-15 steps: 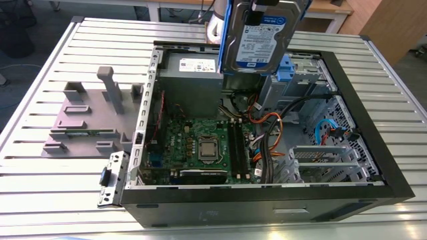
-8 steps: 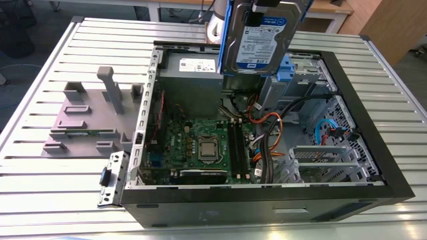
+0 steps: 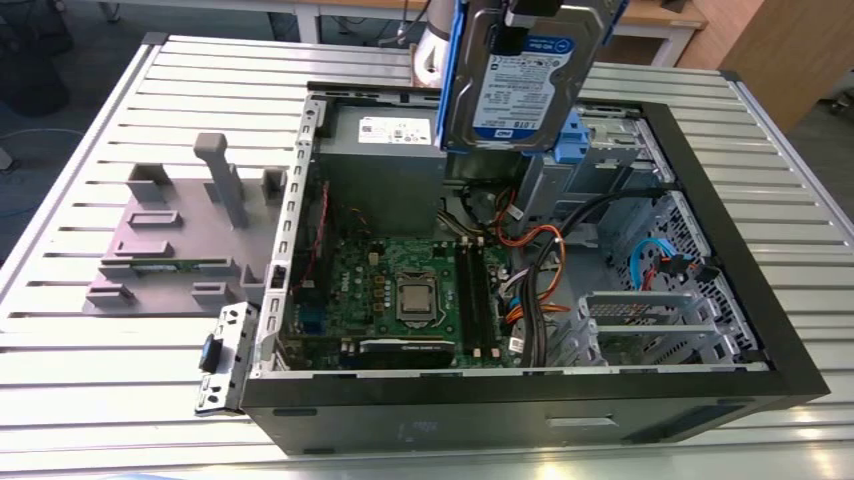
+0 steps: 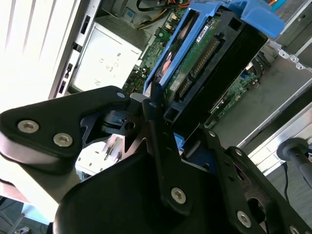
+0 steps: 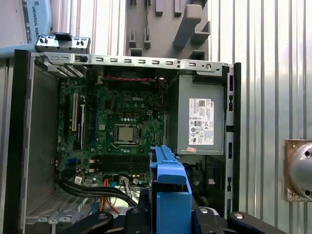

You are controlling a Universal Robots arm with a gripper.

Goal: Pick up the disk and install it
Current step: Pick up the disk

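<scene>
Exterior view: the disk (image 3: 514,85), a flat rectangular silver metal hard drive with a white-and-blue label and a blue plastic bracket (image 3: 458,70) along its edges, hangs upright at the top centre of the frame, label facing the camera. The jaws are closed on its upper end at the top edge of the frame.

The disk's lower edge hangs clear above the open black computer case (image 3: 534,405). It is over the strip between the grey metal power-supply box (image 3: 387,150) and the grey drive cage with blue plastic parts (image 3: 577,135) at the case's upper right. Open air lies along both long edges of the disk.

Lower in the case are the green motherboard (image 3: 400,285) and a bundle of orange and black cables (image 3: 534,270). At the left of the frame, outside the case wall, a grey plastic stand with upright posts (image 3: 180,225) sits on the slatted silver metal bench (image 3: 94,385), well apart from the disk.

In the second wrist view, the black jaws press on the bracket's edge, and the disk (image 4: 195,48) shows its circuit-board face. In the first wrist view, the bracket (image 5: 170,197) stands edge-on with the motherboard (image 5: 122,122) beyond it.
</scene>
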